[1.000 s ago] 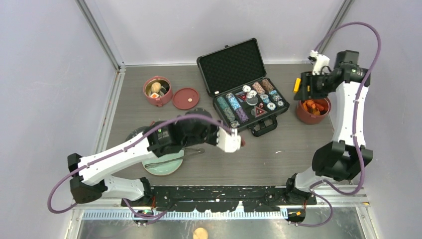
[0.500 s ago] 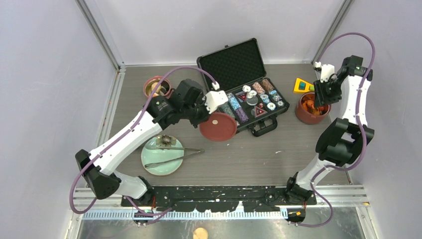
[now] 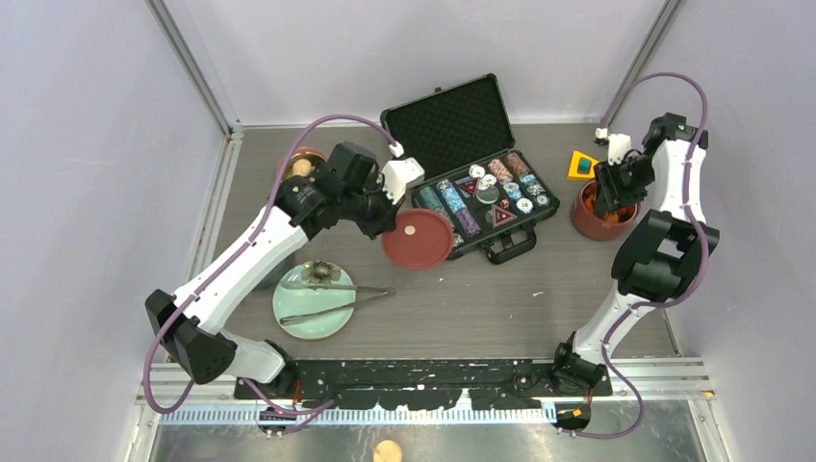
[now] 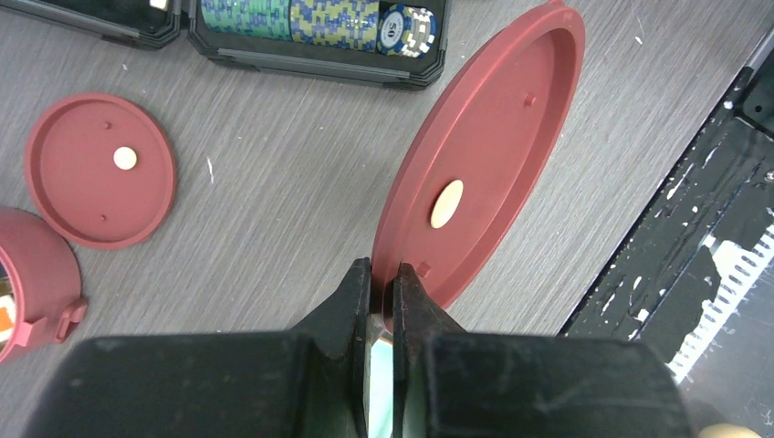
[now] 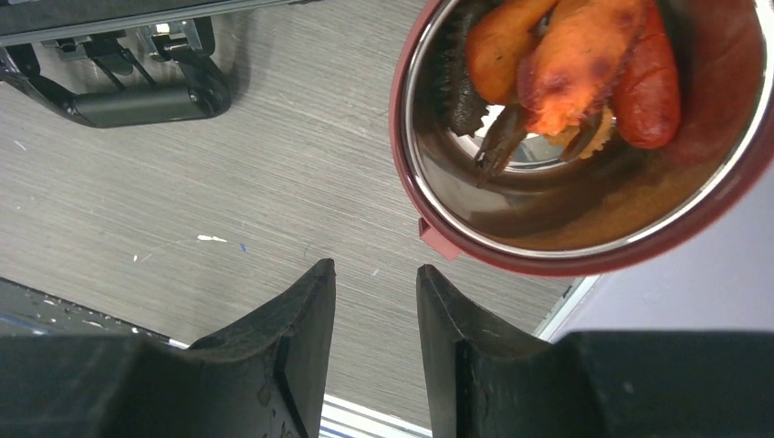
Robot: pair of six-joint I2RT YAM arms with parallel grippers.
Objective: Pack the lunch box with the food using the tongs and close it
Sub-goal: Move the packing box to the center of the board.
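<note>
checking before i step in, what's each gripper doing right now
left gripper: closed, pinching the rim of a red lid.
right gripper: open, holding nothing.

Maroon-red on raised lid [image 4: 484, 155] and lying lid [image 4: 100, 169], cream dot each (off-centre). Orange-red food [image 5: 584, 55] in steel-lined maroon bowl [image 5: 548, 263]. Green, blue-yellow speckled poker chips [image 4: 315, 14]. Pale green plate [image 3: 313, 325]. Grey-grained table [image 4: 274, 219].
</note>
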